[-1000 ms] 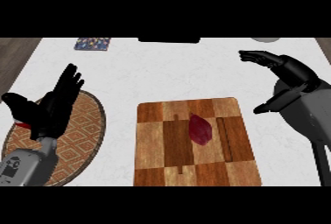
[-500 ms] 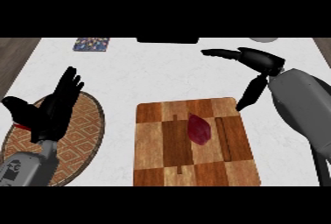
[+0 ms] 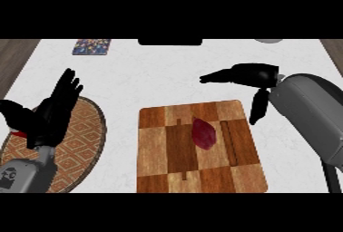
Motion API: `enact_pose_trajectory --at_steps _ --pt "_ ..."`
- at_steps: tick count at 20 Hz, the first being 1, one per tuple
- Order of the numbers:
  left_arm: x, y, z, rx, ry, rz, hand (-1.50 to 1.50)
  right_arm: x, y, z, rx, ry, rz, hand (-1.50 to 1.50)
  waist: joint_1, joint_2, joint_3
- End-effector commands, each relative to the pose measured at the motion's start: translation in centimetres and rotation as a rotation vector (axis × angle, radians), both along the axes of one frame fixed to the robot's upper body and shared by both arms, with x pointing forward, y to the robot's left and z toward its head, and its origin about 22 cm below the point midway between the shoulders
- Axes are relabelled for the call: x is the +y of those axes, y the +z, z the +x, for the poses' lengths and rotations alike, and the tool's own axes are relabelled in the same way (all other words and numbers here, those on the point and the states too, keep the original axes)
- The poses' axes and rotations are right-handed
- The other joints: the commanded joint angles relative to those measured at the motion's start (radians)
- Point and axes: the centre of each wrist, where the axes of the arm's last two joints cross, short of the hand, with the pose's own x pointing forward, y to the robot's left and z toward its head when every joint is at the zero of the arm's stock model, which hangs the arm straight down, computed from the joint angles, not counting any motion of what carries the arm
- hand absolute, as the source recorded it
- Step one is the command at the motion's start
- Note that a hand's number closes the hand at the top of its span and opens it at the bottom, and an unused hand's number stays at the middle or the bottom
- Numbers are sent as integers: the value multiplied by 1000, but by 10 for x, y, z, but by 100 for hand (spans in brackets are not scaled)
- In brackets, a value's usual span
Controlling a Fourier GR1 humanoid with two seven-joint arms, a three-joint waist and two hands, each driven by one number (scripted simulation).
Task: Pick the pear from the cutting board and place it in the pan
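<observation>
The pear lay on the cutting board. The right robot hand hovered open near its far right corner; the left robot hand rested open at left.

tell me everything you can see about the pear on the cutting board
The pear is dark red, almost maroon, with smooth-looking skin and a long shape that narrows toward both ends. No stem can be made out. It lies flat on the wooden cutting board, a little right of the board's middle, its long side running up and down the view. Only the board touches it. The right robot hand is open and apart from it, past the board's far right corner.
</observation>
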Motion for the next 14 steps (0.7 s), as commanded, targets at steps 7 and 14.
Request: enact_pose_trajectory --at_steps 7,14 --pt "10 -8 -7 -2 5 -5 0 21 12 -19 -153 80 -146 -150 -14 -5 0" --pt "-2 5 -2 -4 10 9 0 39 25 -36 -125 88 -77 -150 -14 -3 0"
